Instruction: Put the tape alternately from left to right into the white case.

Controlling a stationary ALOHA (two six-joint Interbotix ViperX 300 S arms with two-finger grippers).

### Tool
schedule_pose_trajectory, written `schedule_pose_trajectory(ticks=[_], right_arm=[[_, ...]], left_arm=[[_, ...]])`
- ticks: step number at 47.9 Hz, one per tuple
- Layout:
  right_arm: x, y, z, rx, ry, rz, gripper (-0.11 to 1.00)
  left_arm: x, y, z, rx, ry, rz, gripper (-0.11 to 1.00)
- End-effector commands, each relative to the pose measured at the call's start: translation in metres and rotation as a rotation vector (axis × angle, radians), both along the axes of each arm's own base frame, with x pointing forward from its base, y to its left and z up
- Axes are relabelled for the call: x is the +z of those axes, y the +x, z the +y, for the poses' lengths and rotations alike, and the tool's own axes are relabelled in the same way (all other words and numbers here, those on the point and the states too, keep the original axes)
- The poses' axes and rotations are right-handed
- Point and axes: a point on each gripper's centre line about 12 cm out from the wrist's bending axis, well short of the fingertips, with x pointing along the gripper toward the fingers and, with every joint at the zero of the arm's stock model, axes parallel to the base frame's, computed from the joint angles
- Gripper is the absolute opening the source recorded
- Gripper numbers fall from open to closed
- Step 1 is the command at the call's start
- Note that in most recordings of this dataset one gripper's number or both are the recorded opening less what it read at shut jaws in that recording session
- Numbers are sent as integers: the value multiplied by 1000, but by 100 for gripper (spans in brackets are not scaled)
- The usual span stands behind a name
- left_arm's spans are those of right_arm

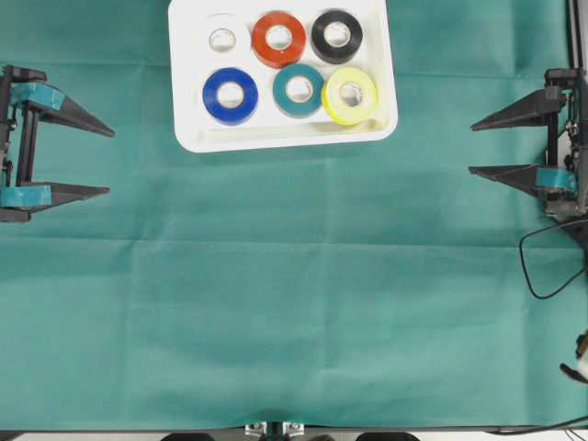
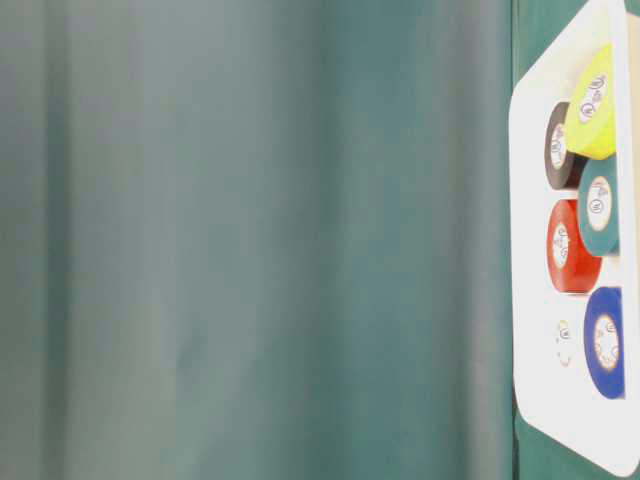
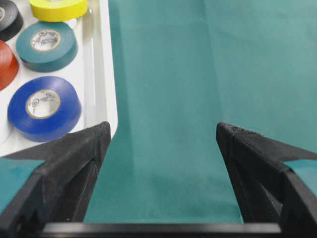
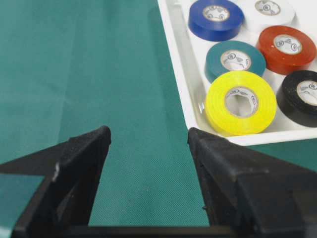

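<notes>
Saw all 6 rolls of tape inside the white case [image 1: 184, 138], at the far middle of the green cloth [image 1: 294, 294]. Counted 2 rows of 3 in the overhead view. Far row, left to right: white roll [image 1: 221, 39], hard to make out against the tray floor, red roll [image 1: 278, 39], black roll [image 1: 336, 35]. Near row, left to right: blue roll [image 1: 230, 95], teal roll [image 1: 299, 90], yellow roll [image 1: 350, 96]. Found the yellow roll tilted, its left edge propped on the teal one. Found the other 5 lying flat, pale cores facing up.

Noted the left gripper [image 1: 110, 163] at the left edge of the cloth, well apart from the tray, jaws spread wide with nothing between them but bare cloth. Confirmed the same from the left wrist camera: 2 black fingers [image 3: 74, 163] far apart, the tray's corner and the blue roll just past the left one.

Noted the right gripper [image 1: 471, 147] at the right edge, also parted and holding nothing, its gap about the same as the left one's. Saw from the right wrist camera only cloth between its fingers, with the yellow roll and the tray's rim ahead of the right one. Spotted a black cable [image 1: 542, 266] looping onto the cloth by the right arm.
</notes>
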Motion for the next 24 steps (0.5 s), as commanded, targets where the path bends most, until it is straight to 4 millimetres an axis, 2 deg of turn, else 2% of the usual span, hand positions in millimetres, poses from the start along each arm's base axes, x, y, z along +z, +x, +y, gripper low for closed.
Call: schedule_pose_trajectory(ticks=[1, 24], right_arm=[[4, 2, 0, 1, 1, -10, 71], [11, 0, 0, 2, -2, -44, 71]], left_arm=[[4, 2, 1, 4, -3, -15, 59], [12, -4, 1, 4, -5, -63, 59]])
